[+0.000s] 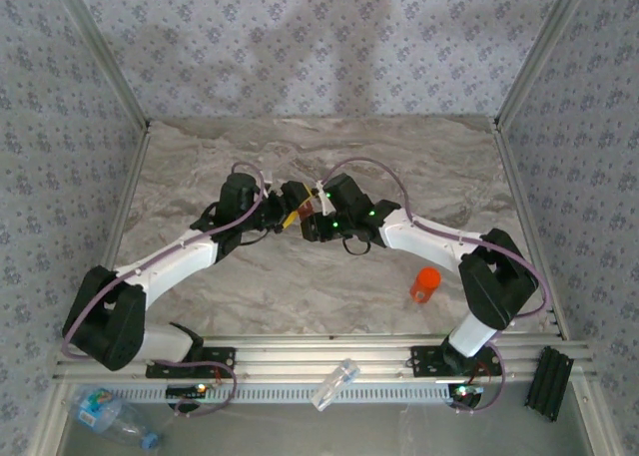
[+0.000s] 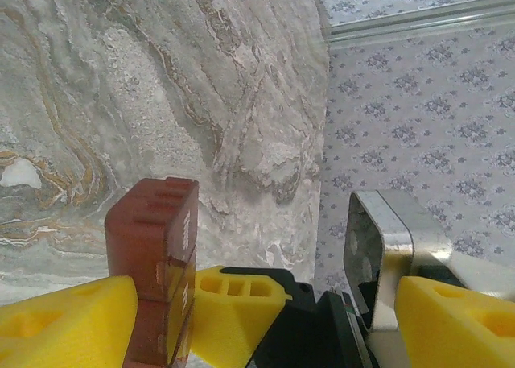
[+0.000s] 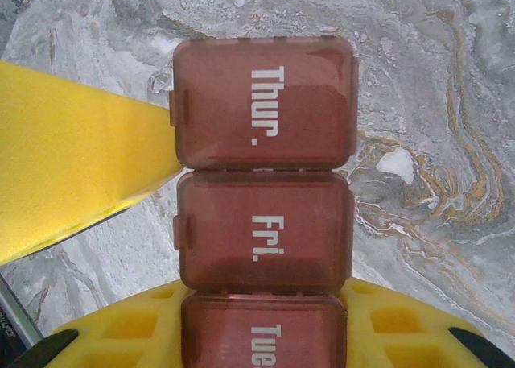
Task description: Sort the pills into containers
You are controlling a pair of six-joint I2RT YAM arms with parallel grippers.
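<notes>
Two hands: we see both meeting at the pill box [image 3: 264, 223].
Right hand [image 3: 265, 324]: narrow, clamped across the box at its "Tue" cell.
Left hand [image 2: 261, 324]: wide, holding nothing; one finger [image 2: 64, 328] touches the box's side, while the other stands well apart from it.
Long axis: the box runs straight out from the right hand, with "Fri." then "Thur." beyond. The left hand comes at it from the side, its finger meeting the seam between those two cells.
Pill bottle [image 1: 424, 284]: on the table [image 1: 329, 147], well apart from the box, to its right and toward the arm bases, beside the right arm.
Pills: we cannot make any out.
Nearer arm: we judge the right arm nearer the bottle but busy. The left hand is free, and would have to close across the box's width, not its length.
</notes>
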